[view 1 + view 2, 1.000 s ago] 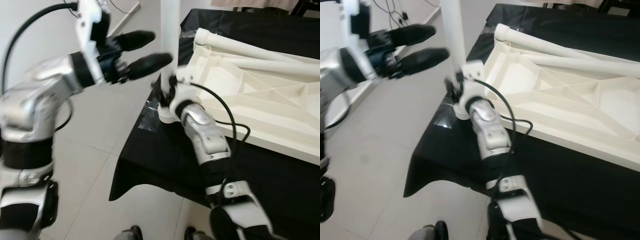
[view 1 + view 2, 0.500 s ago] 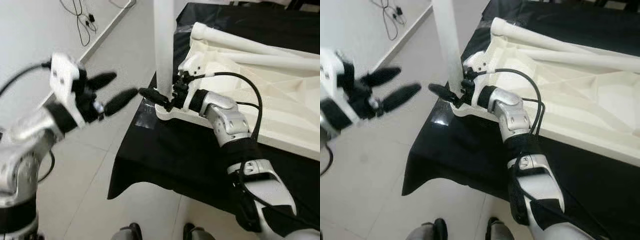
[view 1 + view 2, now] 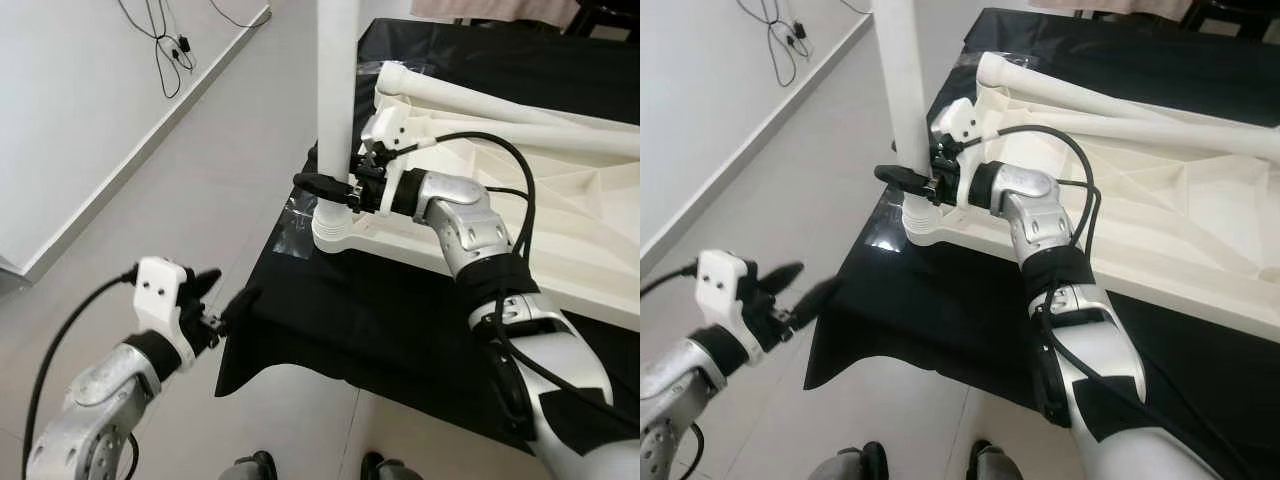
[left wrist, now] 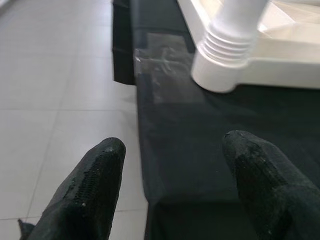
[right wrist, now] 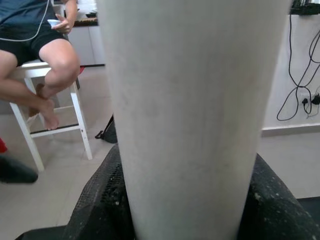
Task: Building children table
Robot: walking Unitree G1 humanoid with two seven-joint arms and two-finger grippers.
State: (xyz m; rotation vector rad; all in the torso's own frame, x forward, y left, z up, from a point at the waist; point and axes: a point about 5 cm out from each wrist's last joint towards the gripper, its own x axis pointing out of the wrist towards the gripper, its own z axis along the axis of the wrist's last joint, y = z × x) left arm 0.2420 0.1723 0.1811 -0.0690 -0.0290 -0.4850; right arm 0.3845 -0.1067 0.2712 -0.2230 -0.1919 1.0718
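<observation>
Black cloth (image 3: 340, 300) over pale floor tiles (image 3: 200, 160), right gripper (image 3: 335, 190) clasping upright table leg (image 3: 337, 90), left gripper (image 3: 225, 305) spread, empty.

White plastic tabletop (image 3: 520, 190) upside down, ribbed underside up, right half of frame. One white leg (image 3: 337, 100) upright in its near-left corner socket (image 3: 332, 228), top centre. Two more legs (image 3: 500, 100) lying flat across the underside, upper right.
</observation>
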